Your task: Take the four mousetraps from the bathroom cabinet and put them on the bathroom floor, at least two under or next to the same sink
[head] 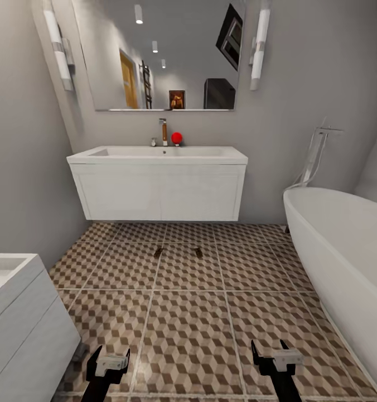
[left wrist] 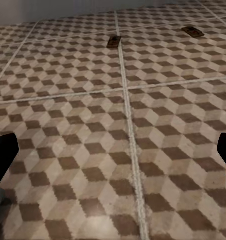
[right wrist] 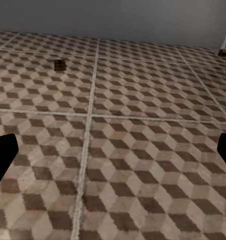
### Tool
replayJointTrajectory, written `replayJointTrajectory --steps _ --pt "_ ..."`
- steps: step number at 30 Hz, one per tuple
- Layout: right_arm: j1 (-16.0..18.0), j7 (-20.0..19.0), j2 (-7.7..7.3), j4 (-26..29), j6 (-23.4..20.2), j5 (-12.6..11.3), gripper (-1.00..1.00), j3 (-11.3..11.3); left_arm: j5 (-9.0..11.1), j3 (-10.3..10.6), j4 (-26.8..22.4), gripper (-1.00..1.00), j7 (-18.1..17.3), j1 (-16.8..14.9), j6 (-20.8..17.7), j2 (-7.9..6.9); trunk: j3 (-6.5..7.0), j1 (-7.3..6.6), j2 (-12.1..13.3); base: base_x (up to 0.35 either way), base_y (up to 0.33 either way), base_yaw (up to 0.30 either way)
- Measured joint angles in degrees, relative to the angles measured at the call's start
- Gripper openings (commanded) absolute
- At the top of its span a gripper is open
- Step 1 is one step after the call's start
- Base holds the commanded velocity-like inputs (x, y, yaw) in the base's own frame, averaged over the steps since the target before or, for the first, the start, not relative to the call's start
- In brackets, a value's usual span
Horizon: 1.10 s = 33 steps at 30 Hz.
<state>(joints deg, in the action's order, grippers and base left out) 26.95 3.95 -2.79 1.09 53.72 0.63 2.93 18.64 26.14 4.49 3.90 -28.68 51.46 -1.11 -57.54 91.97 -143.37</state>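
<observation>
**Mousetraps: two on the tiles under the sink's front edge, both claws empty**

Mousetraps seen: two. We log the left mousetrap (head: 158, 252) (left wrist: 114, 41) on a grout line and the right mousetrap (head: 198, 252) (left wrist: 192, 31) (right wrist: 59, 64) on the next tile over, both flat on the bathroom floor (head: 188, 329), beneath the front edge of the sink (head: 158, 162). Our left claw (head: 107, 363) and right claw (head: 275, 360) hang low over the tiles, well short of both traps. Each has its fingers spread wide with nothing between them. The bathtub (head: 344, 251) stands at the right.
</observation>
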Motion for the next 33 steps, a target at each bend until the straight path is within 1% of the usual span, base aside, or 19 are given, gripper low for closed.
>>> replayJointTrajectory --steps 9,14,21,33 --pt "0.0 0.0 0.06 0.0 0.0 0.0 1.0 0.0 0.0 0.0 0.0 1.0 0.0 0.1 -0.1 0.04 2.0 -0.23 0.1 0.0 0.0 0.0" --pt "0.0 0.0 0.0 0.0 0.0 0.0 1.0 0.0 0.0 -0.1 -0.1 1.0 0.0 0.1 -0.4 0.2 2.0 -0.23 0.1 0.0 0.0 0.0" --pt "0.0 0.0 -0.01 0.0 -0.1 0.0 1.0 0.0 0.0 0.0 -0.1 1.0 0.0 0.1 -3.7 0.86 2.0 -0.23 0.1 0.0 0.0 0.0" --pt "0.0 0.1 -0.1 0.0 -0.6 0.0 1.0 0.0 0.0 -0.1 -0.1 1.0 0.0 0.1 -5.5 1.19 2.0 -0.23 0.1 0.0 0.0 0.0"
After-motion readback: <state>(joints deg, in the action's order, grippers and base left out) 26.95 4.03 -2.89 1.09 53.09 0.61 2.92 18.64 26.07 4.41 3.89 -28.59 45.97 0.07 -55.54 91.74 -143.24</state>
